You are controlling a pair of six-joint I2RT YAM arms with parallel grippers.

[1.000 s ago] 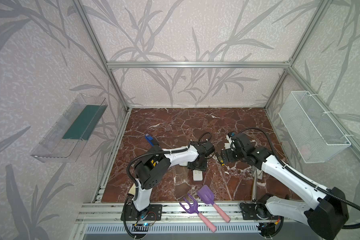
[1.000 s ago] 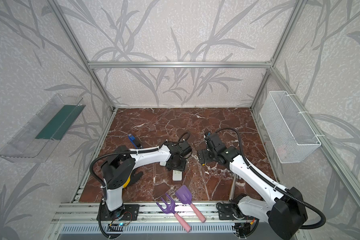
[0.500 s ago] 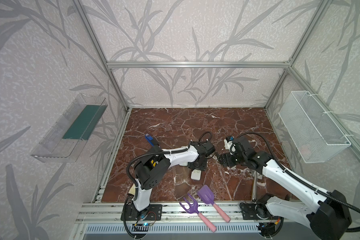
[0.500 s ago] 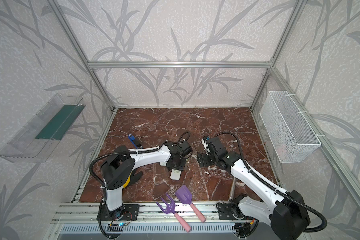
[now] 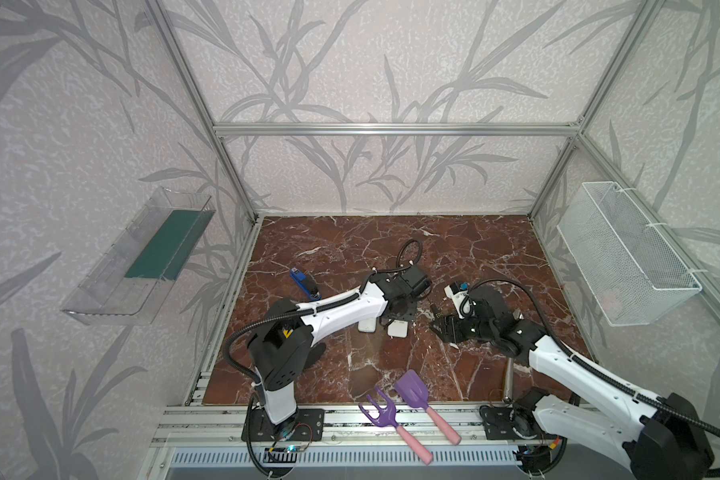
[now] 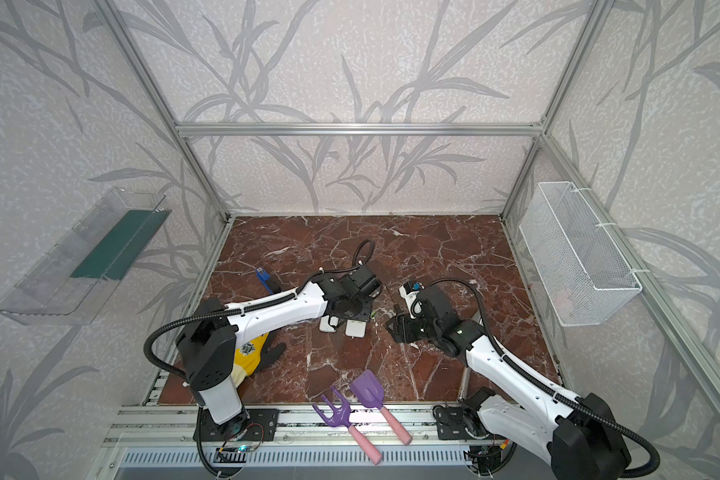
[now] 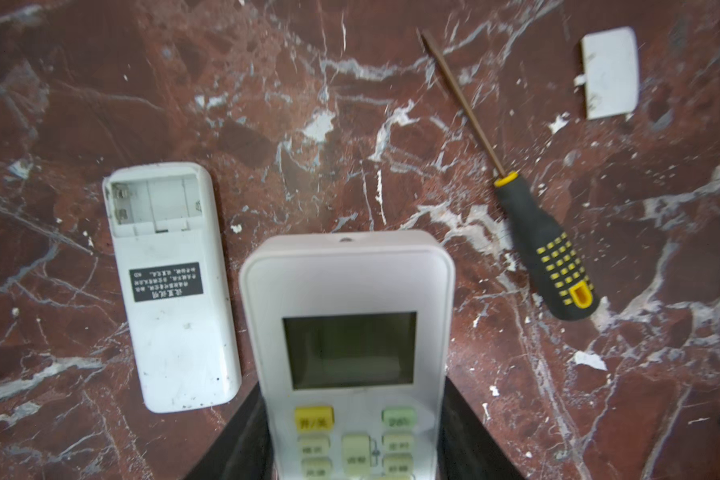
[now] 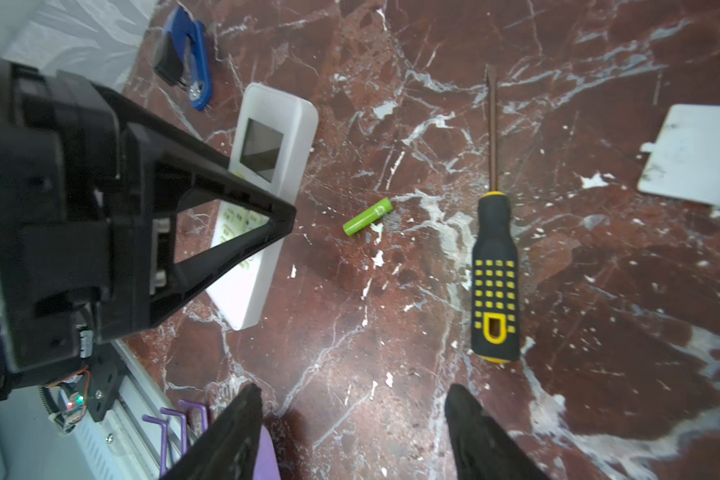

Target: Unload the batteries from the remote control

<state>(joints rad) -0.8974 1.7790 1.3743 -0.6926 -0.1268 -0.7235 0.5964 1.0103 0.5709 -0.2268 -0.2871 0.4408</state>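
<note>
lying loose on the marble (image 8: 391, 332), one lime-green battery (image 8: 367, 217) sits btwn the remote (image 7: 348, 274) and the screwdriver (image 8: 495, 274), touching neither. left gripper (image 7: 352, 384) is clamped on that remote's sides, face up, so its bay's hidden. right gripper (image 8: 353, 388) hangs nearby, jaws apart, empty. risk: the cell's round, so an off-centre pinch could roll it into the screwdriver; other cells not seen.

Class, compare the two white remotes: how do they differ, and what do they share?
The face-down remote shows its label and an open, empty battery bay; the face-up remote shows its screen and buttons. The face-down remote lies free; the face-up remote is gripped by the left tool. Both are white.
</note>
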